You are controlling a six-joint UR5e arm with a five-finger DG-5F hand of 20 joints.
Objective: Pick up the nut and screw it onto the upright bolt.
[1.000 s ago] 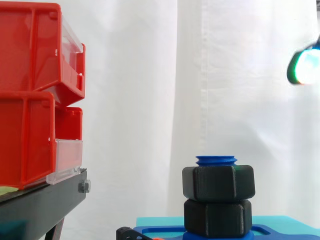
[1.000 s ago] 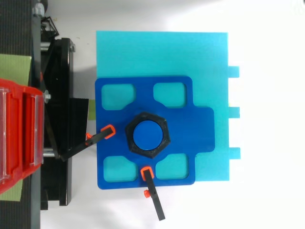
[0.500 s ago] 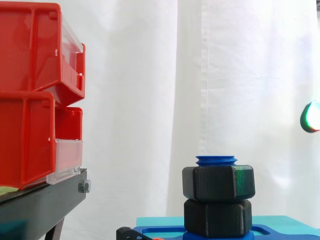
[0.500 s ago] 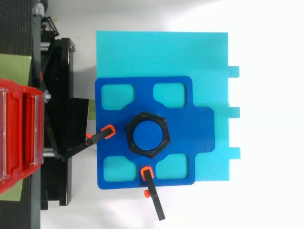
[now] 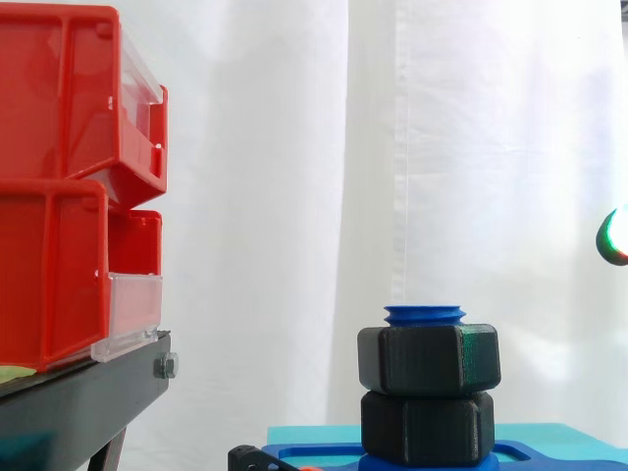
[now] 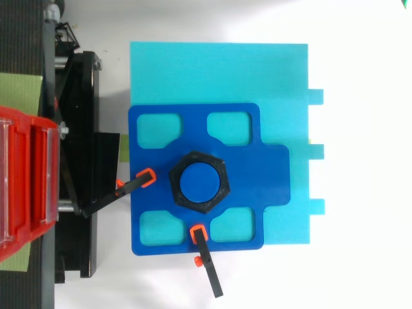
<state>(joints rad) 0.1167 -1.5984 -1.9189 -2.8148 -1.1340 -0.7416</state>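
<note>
One nut (image 5: pixel 429 359) sits atop lower nut (image 5: pixel 428 427) on bolt (image 5: pixel 424 314); hand (image 5: pixel 615 238) well apart, grip cannot be told; cross-threading could jam it

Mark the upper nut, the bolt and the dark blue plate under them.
upper nut (image 5: pixel 429 359): side view, on its front face.
bolt (image 6: pixel 198 181): top view, on its flat top end.
dark blue plate (image 6: pixel 270 174): top view, on its bare right part.
</note>
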